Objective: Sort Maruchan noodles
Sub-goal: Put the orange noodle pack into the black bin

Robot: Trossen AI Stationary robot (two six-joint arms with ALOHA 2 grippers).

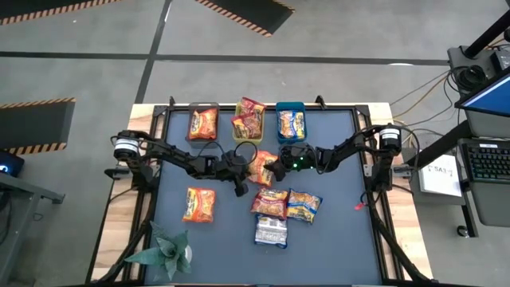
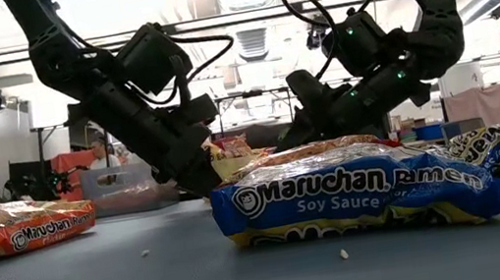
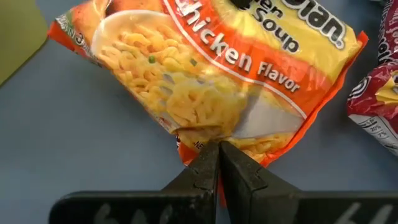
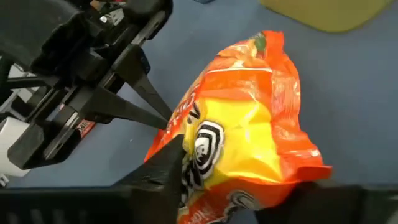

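While we are looking straight down from the high view, both grippers are meeting at one orange packet (image 1: 260, 167) mid-table, just below the yellow bin (image 1: 249, 119). The left gripper (image 1: 241, 188) is reaching in from the left, the right gripper (image 1: 273, 168) from the right. The grey bin (image 1: 203, 123) and blue bin (image 1: 290, 122) are each holding a packet, and a red packet (image 1: 269, 202), a blue-and-yellow packet (image 1: 304, 205) and a silvery-white packet (image 1: 271, 231) are lying close below the arms. Another orange packet (image 1: 199, 204) is lying apart, near a green plant (image 1: 163, 251).

In the low view a Soy Sauce packet (image 2: 362, 193) is filling the foreground and hiding the meeting point.

In the left wrist view we are seeing that arm's fingers (image 3: 205, 169) pinched nearly together on the corner of the chicken-flavor packet (image 3: 211, 74).

In the right wrist view its fingers (image 4: 165, 171) are closing on the same packet (image 4: 239, 140), lifted and crumpled, with the left arm's tips touching its far edge.
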